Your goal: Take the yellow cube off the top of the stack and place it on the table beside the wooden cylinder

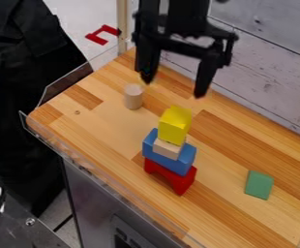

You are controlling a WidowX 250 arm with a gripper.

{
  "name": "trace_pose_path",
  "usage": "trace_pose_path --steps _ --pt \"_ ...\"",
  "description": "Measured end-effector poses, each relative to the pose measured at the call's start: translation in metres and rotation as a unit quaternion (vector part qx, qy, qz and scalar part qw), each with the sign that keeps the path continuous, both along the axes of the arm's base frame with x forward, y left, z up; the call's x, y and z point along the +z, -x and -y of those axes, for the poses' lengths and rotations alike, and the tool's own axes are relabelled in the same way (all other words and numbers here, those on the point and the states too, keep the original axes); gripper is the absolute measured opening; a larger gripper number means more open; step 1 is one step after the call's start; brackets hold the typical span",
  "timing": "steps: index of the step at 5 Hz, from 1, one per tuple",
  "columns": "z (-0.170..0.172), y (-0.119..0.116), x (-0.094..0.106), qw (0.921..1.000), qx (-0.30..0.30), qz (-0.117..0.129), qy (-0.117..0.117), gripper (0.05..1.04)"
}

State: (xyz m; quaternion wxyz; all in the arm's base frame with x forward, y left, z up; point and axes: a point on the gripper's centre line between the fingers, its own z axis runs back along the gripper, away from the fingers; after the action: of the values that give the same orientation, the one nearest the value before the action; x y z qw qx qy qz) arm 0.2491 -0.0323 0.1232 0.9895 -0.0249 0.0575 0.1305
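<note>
The black gripper (174,87) hangs at the top centre over the back of the wooden table, its two fingers wide apart with nothing between them. Below it stands a stack of blocks. A red arch-shaped block (181,182) is at the bottom, with a blue block (182,162) on it. A small natural-wood block (167,149) rests in the blue one, and a yellow block (175,124) sits on top. To the stack's upper left, a natural-wood cylinder (133,97) stands upright. A green block (259,184) lies flat at the right.
The wooden tabletop (101,126) has a clear plastic edging along its left and front side. A whitewashed plank wall (275,72) runs behind it on the right. A red bracket-shaped piece (103,35) is beyond the table at the upper left.
</note>
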Motion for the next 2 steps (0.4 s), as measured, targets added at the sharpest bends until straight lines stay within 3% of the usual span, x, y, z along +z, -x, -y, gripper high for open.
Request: trace_pose_path --steps 2 --pt "0.0089 0.0069 -0.0078 0.9999 -0.009 -0.009 0.006 1.001"
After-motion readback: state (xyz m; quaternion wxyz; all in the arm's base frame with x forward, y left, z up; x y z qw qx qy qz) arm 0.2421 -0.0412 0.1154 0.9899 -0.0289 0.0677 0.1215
